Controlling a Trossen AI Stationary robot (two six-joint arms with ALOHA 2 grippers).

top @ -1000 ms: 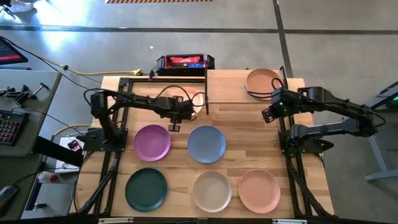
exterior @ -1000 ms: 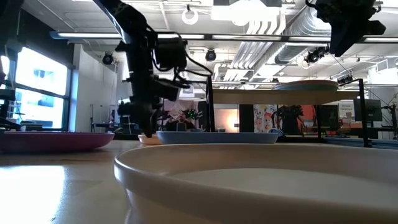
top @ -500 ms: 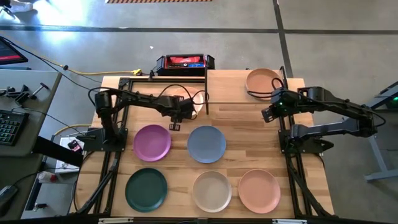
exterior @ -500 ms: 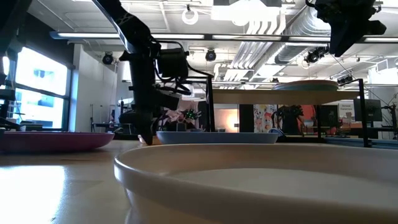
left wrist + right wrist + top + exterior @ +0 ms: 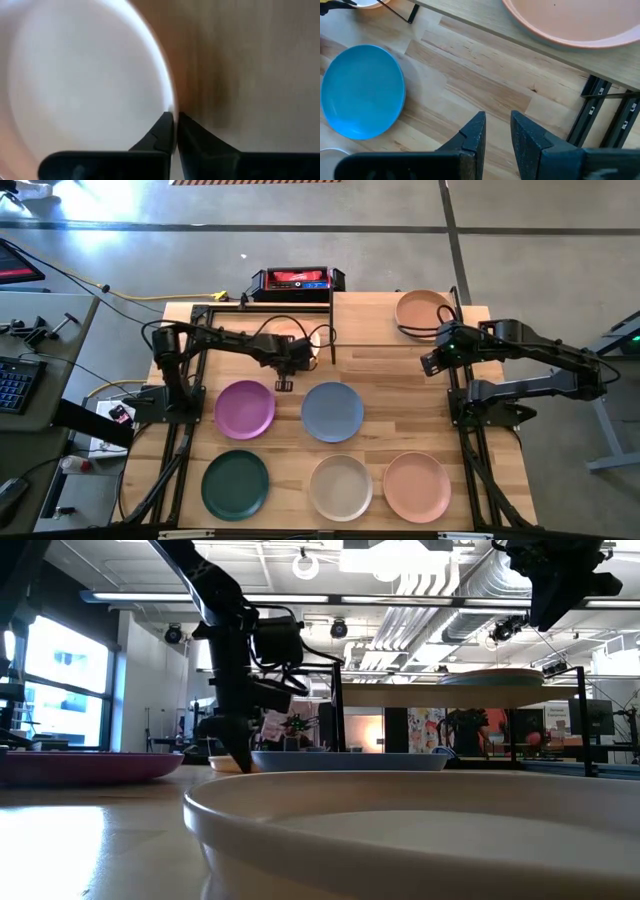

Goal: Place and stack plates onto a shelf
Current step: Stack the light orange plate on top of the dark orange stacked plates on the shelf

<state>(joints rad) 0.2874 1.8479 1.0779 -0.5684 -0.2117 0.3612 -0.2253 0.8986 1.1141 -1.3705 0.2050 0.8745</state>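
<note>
- From above, the left claw (image 5: 284,375) sat beside the shelf (image 5: 400,345), reaching a pale plate (image 5: 285,332); a peach plate (image 5: 424,309) already rested on top.
- At table level, that claw pinched low at the rim.
- Its wrist view showed fingers (image 5: 165,131) clamped on the rim.
- The right claw (image 5: 497,131) waited, slightly parted, empty, near the shelf's edge.

Grey concrete floor (image 5: 540,240); bright window (image 5: 60,680) at one side; exposed ceiling ducts (image 5: 440,580) overhead.
</note>
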